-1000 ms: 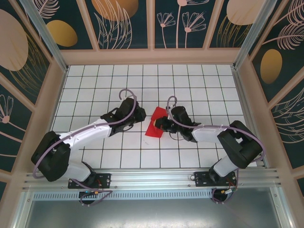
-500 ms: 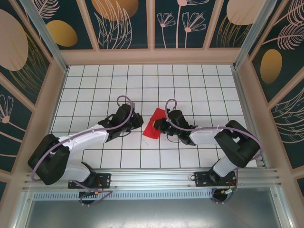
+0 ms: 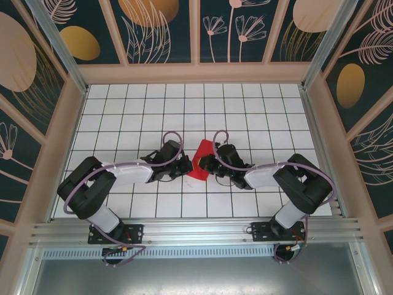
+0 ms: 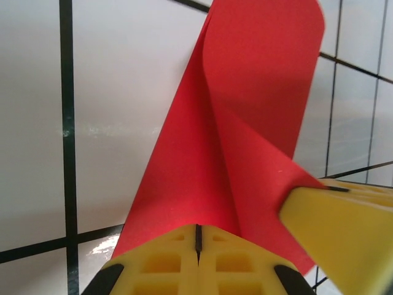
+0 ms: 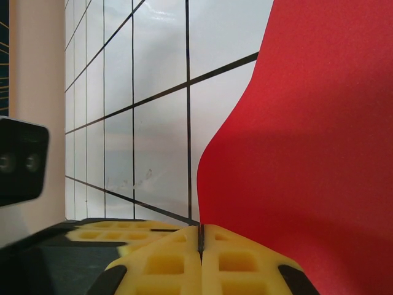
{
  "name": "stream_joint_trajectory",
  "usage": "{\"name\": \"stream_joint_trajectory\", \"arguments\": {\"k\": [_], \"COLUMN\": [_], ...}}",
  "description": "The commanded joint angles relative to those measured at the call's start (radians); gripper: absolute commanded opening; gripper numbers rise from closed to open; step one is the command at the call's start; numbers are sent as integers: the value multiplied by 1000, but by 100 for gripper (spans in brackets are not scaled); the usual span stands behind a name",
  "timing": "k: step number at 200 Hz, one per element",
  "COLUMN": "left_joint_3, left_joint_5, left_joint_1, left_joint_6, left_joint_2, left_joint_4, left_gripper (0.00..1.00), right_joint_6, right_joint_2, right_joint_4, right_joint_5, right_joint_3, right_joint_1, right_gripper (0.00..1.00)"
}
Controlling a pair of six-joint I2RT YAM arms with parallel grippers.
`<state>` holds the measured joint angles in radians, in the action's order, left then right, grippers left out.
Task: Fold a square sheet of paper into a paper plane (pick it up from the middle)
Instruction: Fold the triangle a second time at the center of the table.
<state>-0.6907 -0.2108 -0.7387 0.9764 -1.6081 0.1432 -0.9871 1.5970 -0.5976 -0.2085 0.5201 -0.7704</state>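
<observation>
The square sheet of paper [image 3: 199, 165], bright red and partly folded, stands off the tiled table between my two grippers. My left gripper [image 3: 188, 165] meets its left edge and my right gripper [image 3: 207, 163] its right edge. In the left wrist view the yellow jaws of the left gripper [image 4: 198, 236] are shut, and the curled red sheet of paper [image 4: 245, 123] rises straight out of their seam. The right gripper's yellow finger [image 4: 347, 230] lies over the sheet's lower right corner. In the right wrist view the right gripper [image 5: 201, 236] is shut at the lower edge of the red sheet of paper [image 5: 307, 141].
White tiled table [image 3: 123, 110] with dark grid lines, walled by a wooden frame [image 3: 73, 117] with patterned panels. The left gripper's yellow finger [image 5: 123, 233] and its wrist camera [image 5: 21, 160] lie close on the right gripper's left. Both arms' elbows stand raised out to the sides.
My left arm has swung right and down to the paper's left edge, and its jaws have shut there. The right gripper stayed shut on the paper, hardly moving.
</observation>
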Motion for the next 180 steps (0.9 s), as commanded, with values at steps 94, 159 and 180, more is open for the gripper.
{"name": "stream_joint_trajectory", "arguments": {"k": [94, 159, 180], "left_joint_3": [-38, -48, -53], "left_joint_5": [30, 34, 37], "left_joint_1": [-13, -13, -13], "left_joint_6": [-31, -51, -58], "left_joint_2": [-100, -139, -144], "left_joint_4": [-39, -49, -57], "left_gripper": [1, 0, 0], "right_joint_6": [82, 235, 281], "right_joint_2": [-19, 1, 21], "right_joint_4": [26, 44, 59], "right_joint_5": [-22, -173, -206], "right_joint_3": [-25, -7, 11], "right_joint_1": [37, 128, 147], "right_gripper": [0, 0, 0]}}
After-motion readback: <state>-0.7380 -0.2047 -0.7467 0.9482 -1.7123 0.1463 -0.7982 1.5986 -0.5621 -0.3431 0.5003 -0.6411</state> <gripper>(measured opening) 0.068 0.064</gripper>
